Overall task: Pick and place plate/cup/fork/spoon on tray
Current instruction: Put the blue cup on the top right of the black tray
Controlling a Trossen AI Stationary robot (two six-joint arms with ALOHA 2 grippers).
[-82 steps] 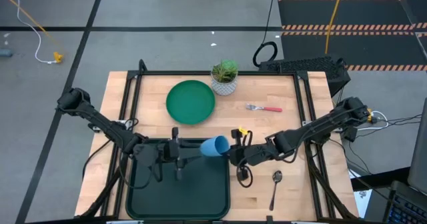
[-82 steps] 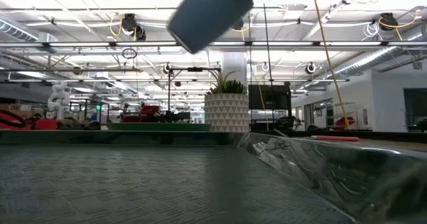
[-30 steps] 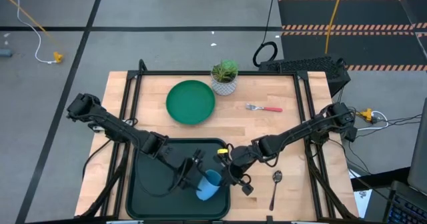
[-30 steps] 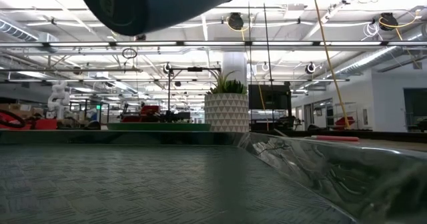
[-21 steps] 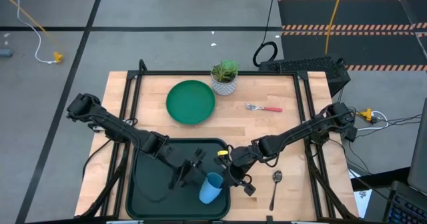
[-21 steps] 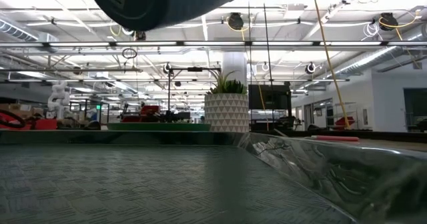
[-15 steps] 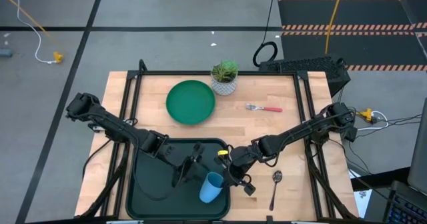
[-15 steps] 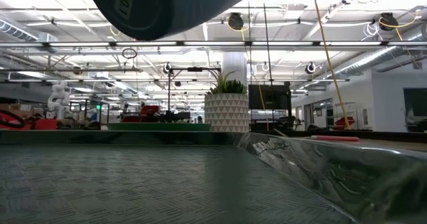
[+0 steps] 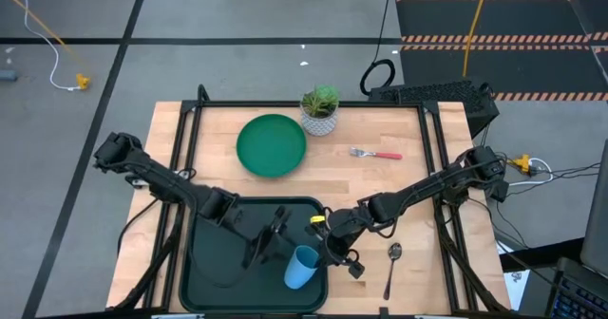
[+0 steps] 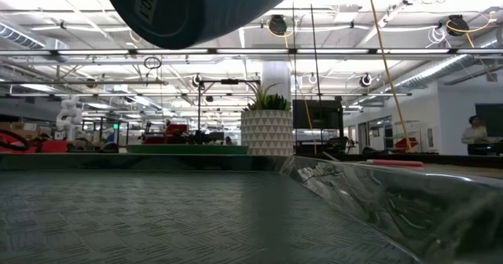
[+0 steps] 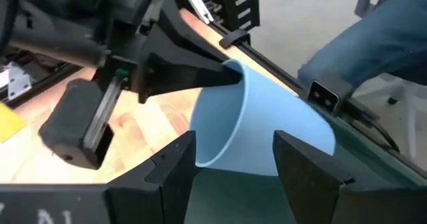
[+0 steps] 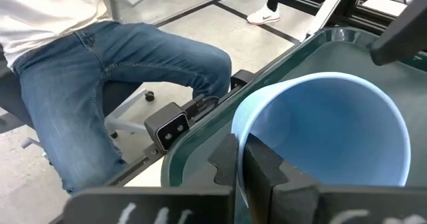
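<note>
High: cup [image 9: 302,267] over tray [image 9: 214,262] near-right corner, right pincer [image 9: 321,251] clamped on its rim; left pincer [image 9: 275,245] just left of it, fingers apart. One each: cup, plate [image 9: 272,145], fork [image 9: 376,154], spoon [image 9: 391,267], tray, plus pot [image 9: 320,111]; the plate, fork and spoon lie on the bench [image 9: 399,191].

Low: cup [image 10: 200,9] hangs above tray floor [image 10: 157,217], not touching.

Left wrist: fingers [image 11: 177,161] straddle cup [image 11: 267,127], no visible contact.

Right wrist: fingers [image 12: 257,164] pinch rim of cup [image 12: 320,127], one inside, one outside. Looks like light, stiff, smooth plastic; rim grip is thin, could slip.
</note>
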